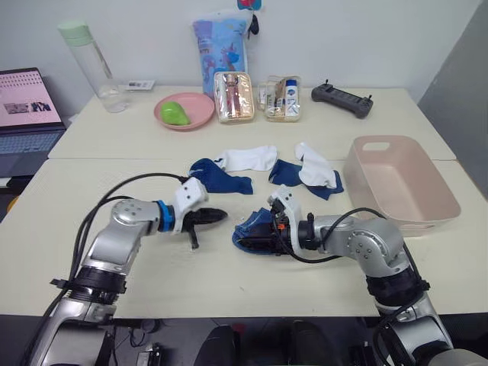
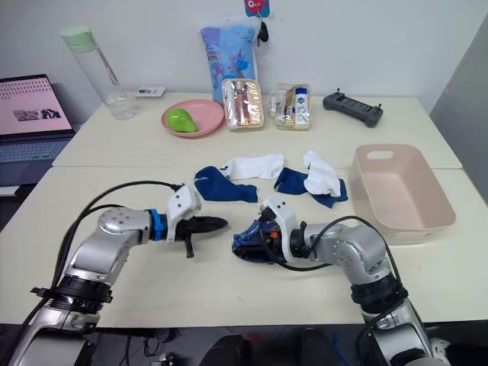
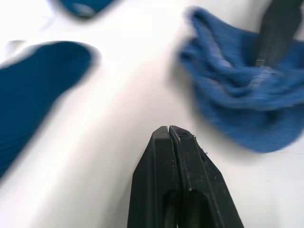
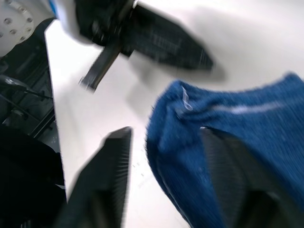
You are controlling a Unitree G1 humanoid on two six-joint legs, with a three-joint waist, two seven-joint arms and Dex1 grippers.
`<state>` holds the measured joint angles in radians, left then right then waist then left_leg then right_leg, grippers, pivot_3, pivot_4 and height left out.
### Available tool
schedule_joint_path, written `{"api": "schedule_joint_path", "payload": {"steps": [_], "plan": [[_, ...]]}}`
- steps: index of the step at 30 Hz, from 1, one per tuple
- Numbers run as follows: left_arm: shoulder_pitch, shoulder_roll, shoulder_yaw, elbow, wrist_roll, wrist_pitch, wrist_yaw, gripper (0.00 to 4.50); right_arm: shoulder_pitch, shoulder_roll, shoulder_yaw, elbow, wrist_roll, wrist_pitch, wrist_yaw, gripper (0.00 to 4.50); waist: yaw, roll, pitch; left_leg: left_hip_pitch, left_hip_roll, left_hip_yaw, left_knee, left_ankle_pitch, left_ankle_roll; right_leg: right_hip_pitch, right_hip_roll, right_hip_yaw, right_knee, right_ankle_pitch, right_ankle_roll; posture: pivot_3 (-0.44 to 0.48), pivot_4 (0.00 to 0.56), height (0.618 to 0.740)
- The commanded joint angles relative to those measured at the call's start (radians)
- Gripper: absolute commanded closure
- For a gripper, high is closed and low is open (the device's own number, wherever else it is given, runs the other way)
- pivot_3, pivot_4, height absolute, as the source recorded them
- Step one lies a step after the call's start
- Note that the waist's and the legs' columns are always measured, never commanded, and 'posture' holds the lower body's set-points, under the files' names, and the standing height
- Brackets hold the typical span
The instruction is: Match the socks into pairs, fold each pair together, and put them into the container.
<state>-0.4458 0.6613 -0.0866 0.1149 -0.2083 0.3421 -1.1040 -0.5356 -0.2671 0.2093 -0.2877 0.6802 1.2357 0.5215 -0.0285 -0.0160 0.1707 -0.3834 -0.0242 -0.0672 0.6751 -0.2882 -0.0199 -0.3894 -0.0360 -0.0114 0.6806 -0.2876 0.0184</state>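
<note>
the right gripper point(image 1: 255, 232) has its fingers spread, one black finger tucked into the bunched blue sock point(image 1: 255, 229) and the other outside on the table point(image 1: 229, 290). the left gripper point(image 1: 213, 216), pressed shut and empty, points at that sock from just beside it. risk as i judge it: the loose cloth could slide off the single finger, or unfold when lifted, since nothing pins it. the container point(image 1: 400, 183) sits well beyond the right gripper's wrist side, empty. other socks point(image 1: 263, 171) lie just past both grippers. the pink bowl point(image 1: 185, 110), far beyond, holds something green.
</note>
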Motion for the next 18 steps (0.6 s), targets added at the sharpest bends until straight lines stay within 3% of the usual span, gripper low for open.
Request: {"api": "schedule_joint_path", "payload": {"steps": [1, 2, 5, 11, 18], "plan": [[-0.032, 0.016, 0.048, -0.064, -0.044, 0.029, 0.009, 4.50, -0.023, -0.017, -0.055, -0.072, 0.042, 0.006, 0.016, 0.29, 0.002, 0.000, 0.000, 0.000, 0.000, 0.000, 0.000, 0.000, 0.000, 0.000, 0.000, 0.000, 0.000, 0.000, 0.000, 0.000, 0.150, 0.733], [-0.037, 0.018, 0.053, -0.076, -0.053, 0.037, 0.009, 4.50, -0.027, -0.020, -0.076, -0.079, 0.056, 0.007, 0.020, 0.02, 0.002, 0.000, 0.000, 0.000, 0.000, 0.000, 0.000, 0.000, 0.000, 0.000, 0.000, 0.000, 0.000, 0.000, 0.000, 0.000, 0.150, 0.733], [-0.059, 0.022, 0.046, -0.165, -0.097, 0.072, -0.018, 4.50, -0.038, -0.065, -0.131, -0.070, 0.039, -0.062, 0.043, 0.14, 0.002, 0.000, 0.000, 0.000, 0.000, 0.000, 0.000, 0.000, 0.000, 0.000, 0.000, 0.000, 0.000, 0.000, 0.000, 0.000, 0.150, 0.733], [-0.077, 0.018, -0.064, -0.252, -0.087, 0.037, -0.098, 4.50, -0.036, -0.165, -0.052, 0.009, -0.121, -0.288, 0.101, 2.07, 0.001, 0.000, 0.001, 0.000, 0.000, 0.001, -0.001, 0.000, 0.000, 0.000, 0.000, 0.000, 0.000, 0.000, 0.000, 0.000, 0.150, 0.733], [-0.091, -0.003, -0.146, -0.202, -0.039, -0.044, -0.135, 4.50, -0.019, -0.166, 0.063, 0.094, -0.263, -0.457, 0.149, 4.47, -0.003, 0.000, 0.001, 0.000, 0.000, 0.001, -0.001, 0.000, 0.000, 0.000, 0.000, 0.001, 0.000, 0.000, 0.000, 0.000, 0.150, 0.733]]}}
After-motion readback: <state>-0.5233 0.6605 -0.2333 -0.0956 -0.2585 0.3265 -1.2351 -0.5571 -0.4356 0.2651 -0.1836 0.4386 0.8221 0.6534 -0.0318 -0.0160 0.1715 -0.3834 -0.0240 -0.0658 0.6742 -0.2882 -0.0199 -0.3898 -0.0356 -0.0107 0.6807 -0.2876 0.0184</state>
